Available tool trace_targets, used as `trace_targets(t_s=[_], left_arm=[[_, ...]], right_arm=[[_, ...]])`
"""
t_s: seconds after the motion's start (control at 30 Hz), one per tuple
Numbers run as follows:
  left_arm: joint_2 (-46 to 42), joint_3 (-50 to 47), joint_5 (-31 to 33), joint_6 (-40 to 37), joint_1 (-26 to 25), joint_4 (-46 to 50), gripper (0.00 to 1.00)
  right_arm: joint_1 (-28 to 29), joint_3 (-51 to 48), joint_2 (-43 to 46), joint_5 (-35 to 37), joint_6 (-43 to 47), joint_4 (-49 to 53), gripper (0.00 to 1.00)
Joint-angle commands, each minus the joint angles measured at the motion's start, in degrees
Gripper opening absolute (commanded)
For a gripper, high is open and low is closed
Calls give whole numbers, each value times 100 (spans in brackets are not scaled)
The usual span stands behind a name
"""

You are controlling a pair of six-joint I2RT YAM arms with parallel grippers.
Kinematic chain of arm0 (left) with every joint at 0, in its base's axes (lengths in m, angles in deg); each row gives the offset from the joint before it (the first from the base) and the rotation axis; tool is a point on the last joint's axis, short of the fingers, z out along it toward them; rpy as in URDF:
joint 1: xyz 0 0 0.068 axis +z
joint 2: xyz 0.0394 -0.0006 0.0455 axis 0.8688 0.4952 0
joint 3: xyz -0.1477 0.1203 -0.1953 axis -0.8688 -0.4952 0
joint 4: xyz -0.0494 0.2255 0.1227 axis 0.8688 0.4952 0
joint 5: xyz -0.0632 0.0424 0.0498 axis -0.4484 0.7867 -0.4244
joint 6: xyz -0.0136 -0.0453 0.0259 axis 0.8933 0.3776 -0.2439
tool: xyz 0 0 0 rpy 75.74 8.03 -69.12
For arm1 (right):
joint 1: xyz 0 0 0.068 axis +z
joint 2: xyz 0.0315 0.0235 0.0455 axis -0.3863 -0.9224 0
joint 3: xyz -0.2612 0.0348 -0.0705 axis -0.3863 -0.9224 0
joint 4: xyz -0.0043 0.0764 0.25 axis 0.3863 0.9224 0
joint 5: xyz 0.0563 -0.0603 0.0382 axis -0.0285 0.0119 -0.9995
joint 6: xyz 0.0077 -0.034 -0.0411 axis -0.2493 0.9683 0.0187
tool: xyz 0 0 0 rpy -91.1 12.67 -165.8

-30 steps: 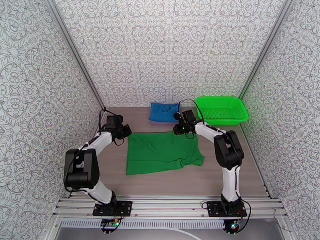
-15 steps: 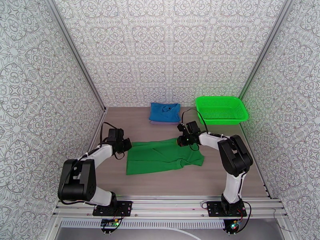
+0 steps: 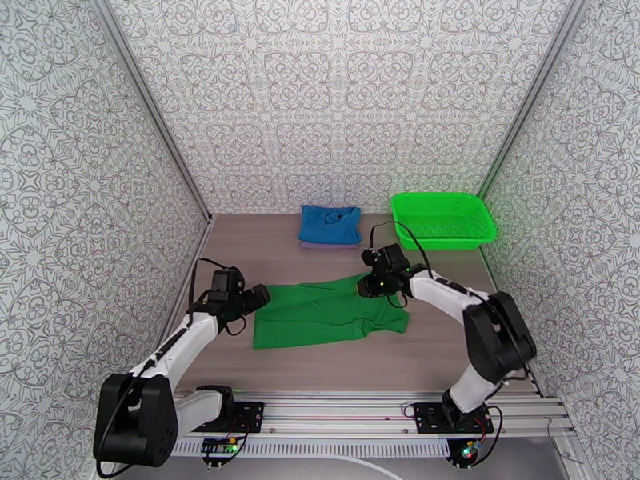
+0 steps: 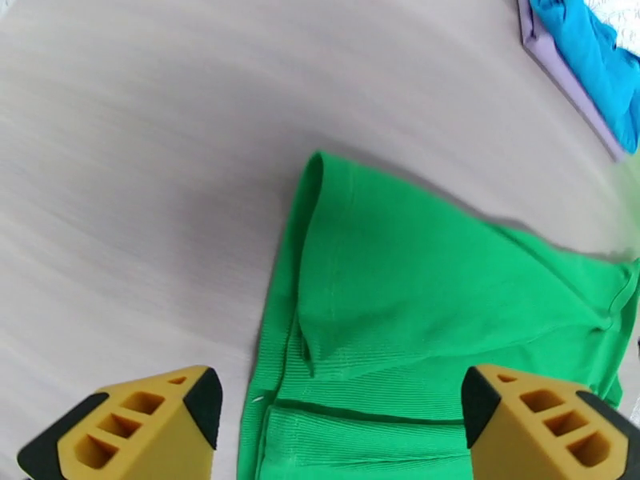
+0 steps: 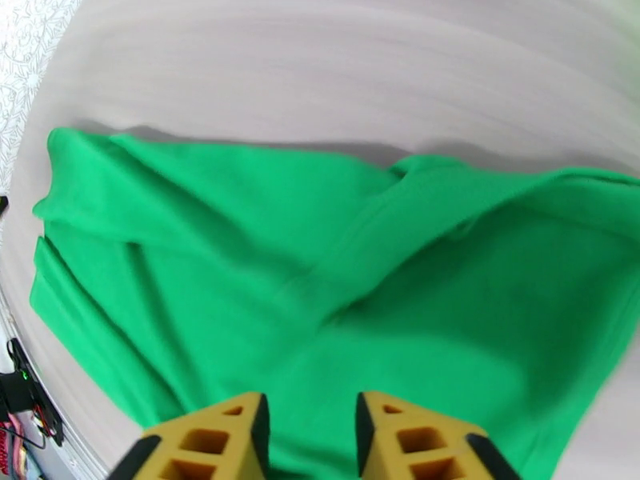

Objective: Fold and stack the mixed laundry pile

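The dark green garment lies mid-table, its far edge folded toward the front and its right side rumpled. My left gripper sits at the garment's left edge, jaws wide apart; in the left wrist view this gripper is open, and the green cloth lies flat ahead of it. My right gripper hovers over the far right corner. In the right wrist view it shows a narrow gap, with green cloth beneath. The bright blue garment rests folded on the lavender-grey one at the back.
A bright green mesh basket stands at the back right against the wall. Patterned walls close in the left, back and right sides. Bare wooden table stretches between the garment and the rail with the arm bases.
Both grippers have moved toward the front, bringing the green garment's far edge over itself, so the cloth looks shorter front to back. The blue and lavender stack has not moved.
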Motion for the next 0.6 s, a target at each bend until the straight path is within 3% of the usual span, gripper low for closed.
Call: trace_targets(t_s=[0.0,0.13,0.27,0.5,0.57], left_arm=[[686,553,-213,-252,210,337,84],[1861,1108,-596,-427,277,23,82],[2659,1499,-1020,-422,312,-377,76],[3290,1728,-1364,-376,258,-588,59],[3370,1698,-1412,-392,237,-638,46]], right_arm=[[877,238,242,718,-336,863,42],[2252,908,-57,1287,-817,1226,50],[3346,2337,-1183,1483,-1186,1657,52],[4022,4205,-2973,1417,-1596,1857,56],[4078,4559,-3314,1346,-1696,1774,58]])
